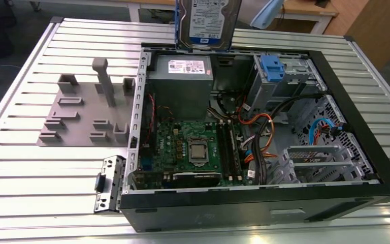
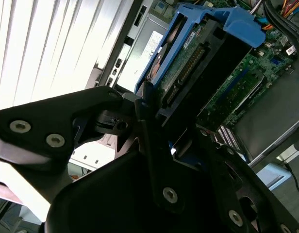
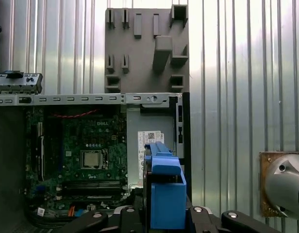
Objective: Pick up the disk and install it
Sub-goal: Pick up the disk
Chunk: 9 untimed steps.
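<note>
Disk [image 1: 208,7], white-and-blue label [image 1: 206,28], in tool [image 3: 165,213]

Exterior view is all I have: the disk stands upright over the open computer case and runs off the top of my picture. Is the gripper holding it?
Observer: Yes. In the first wrist view the gripper is shut on the disk, clamping its blue end from both sides.
Operator: I see the labelled face. What is on the side turned away from me?
Observer: A green circuit board, seen in the second wrist view, framed by the blue rails.
</note>
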Tool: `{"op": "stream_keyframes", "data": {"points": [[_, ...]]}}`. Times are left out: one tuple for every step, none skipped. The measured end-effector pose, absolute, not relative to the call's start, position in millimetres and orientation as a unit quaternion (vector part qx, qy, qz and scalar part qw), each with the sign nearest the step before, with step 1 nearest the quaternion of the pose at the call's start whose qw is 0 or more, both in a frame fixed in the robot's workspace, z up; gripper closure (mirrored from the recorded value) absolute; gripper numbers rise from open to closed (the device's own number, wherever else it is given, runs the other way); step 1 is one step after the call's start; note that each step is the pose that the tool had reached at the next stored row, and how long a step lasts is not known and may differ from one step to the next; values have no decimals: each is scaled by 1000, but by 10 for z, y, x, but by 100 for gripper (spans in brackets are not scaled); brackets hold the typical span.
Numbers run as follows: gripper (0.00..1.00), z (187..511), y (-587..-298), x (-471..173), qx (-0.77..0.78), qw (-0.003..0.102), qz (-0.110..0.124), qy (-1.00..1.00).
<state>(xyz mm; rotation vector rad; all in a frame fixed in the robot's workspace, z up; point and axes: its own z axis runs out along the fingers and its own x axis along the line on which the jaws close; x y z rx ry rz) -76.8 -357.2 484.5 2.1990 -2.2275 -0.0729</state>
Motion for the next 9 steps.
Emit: {"op": "stream_keyframes", "data": {"points": [[64,4845,-3582,-767,702,5,-23,-711],[64,4844,-3591,-766,702,5,-23,-711],[64,4844,-3599,-765,702,5,-23,-711],[64,4844,-3609,-763,702,5,-23,-711],[64,4844,-3617,-762,702,5,-23,-711],[64,4844,-3627,-761,702,5,-23,-711],[64,4844,-3636,-760,702,5,-23,-711],[64,4844,-3645,-758,702,5,-23,-711],[64,4844,-3655,-757,702,5,-23,-711]]}}
